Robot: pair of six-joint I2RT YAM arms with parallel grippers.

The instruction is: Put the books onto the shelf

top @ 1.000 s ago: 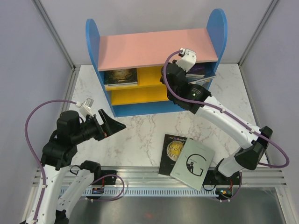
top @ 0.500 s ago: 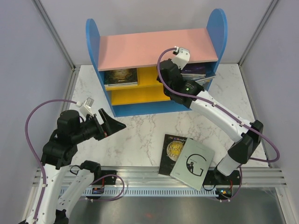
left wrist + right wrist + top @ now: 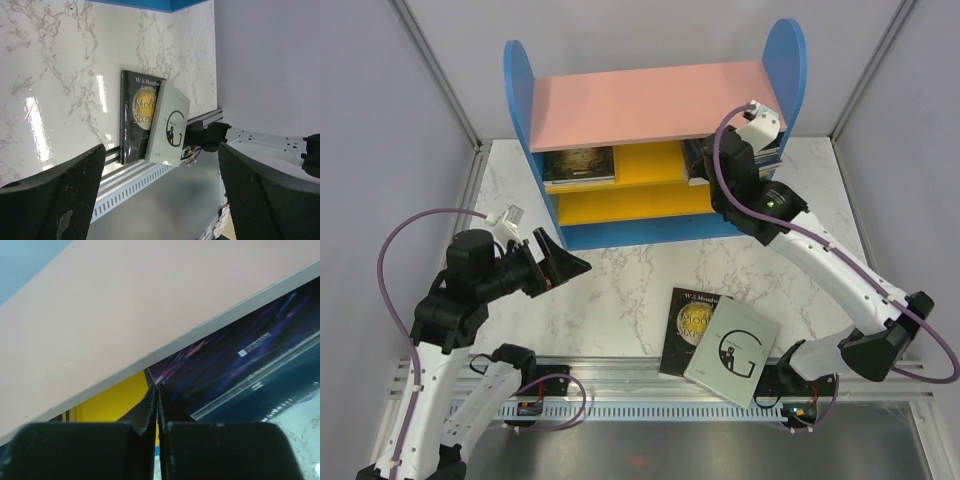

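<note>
From above I see the shelf (image 3: 785, 70) at the back of the desk (image 3: 620, 280). One book (image 3: 578, 163) lies in its upper tier on the left and dark books (image 3: 772, 153) on the right, where my right arm (image 3: 820, 255) reaches in. My left hand (image 3: 563, 258) hangs wide and empty. The left wrist view best lets me read the black book (image 3: 132, 125): "W.S. Maugh", "Moo", "Sixpe", cut off by the grey book (image 3: 170, 125) with its big "G" lying across it at the desk's near edge. The right wrist view shows the right hand (image 3: 155, 387) pinched shut on nothing, with its tips at the pink top board (image 3: 100, 315). Just beside them is a purple book (image 3: 240, 355), its small white print unreadable.
</note>
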